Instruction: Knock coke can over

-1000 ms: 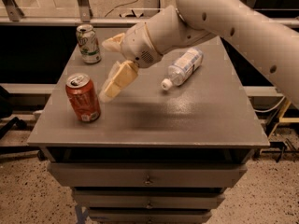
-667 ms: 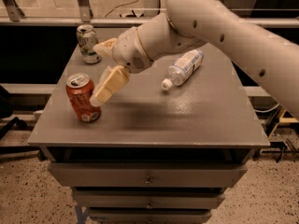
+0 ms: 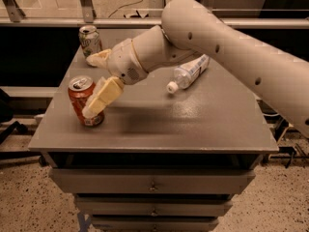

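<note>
The red-orange coke can (image 3: 78,102) with a silver top stands near the front left of the grey table (image 3: 193,127). It stands upright. My gripper (image 3: 90,85) reaches in from the right with its fingers spread wide. The lower finger (image 3: 102,97) lies against the can's right side and covers part of it. The upper finger (image 3: 99,57) points left behind the can, apart from it.
A green-and-white can (image 3: 90,39) stands at the table's back left corner. A clear plastic bottle (image 3: 189,71) lies on its side behind the arm, right of centre. The table has drawers below, and its left edge is close to the coke can.
My gripper has moved left and down toward the coke can. Its lower finger now rests against the can's right side. The can has hardly moved.
</note>
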`<state>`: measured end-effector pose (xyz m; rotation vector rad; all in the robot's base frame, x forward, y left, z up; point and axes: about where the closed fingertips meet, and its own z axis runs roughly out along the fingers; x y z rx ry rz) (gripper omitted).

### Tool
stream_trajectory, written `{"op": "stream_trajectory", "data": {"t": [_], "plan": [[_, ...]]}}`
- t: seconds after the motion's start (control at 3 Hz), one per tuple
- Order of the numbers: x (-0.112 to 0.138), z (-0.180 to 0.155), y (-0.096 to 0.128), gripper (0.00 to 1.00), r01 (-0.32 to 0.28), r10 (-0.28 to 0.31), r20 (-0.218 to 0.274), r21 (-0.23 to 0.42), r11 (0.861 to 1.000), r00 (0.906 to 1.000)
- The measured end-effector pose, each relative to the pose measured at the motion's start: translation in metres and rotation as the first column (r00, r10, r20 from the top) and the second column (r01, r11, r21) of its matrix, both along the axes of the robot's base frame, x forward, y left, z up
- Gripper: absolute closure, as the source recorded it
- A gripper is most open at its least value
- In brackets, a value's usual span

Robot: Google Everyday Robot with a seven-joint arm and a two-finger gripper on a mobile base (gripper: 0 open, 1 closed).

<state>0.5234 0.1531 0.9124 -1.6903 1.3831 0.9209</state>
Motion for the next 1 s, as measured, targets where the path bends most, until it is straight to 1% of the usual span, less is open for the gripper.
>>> {"op": "stream_trajectory", "data": {"t": [0.33, 0.67, 1.0], "plan": [[-0.006, -0.006, 0.008, 0.18, -0.009, 0.010, -0.021, 0.011, 1.000, 0.9997], [-0.010, -0.008, 0.017, 0.49, -0.024, 0.024, -0.028, 0.023, 0.999, 0.9993], [-0.011, -0.005, 0.020, 0.72, -0.034, 0.035, -0.021, 0.021, 0.999, 0.9992]]}}
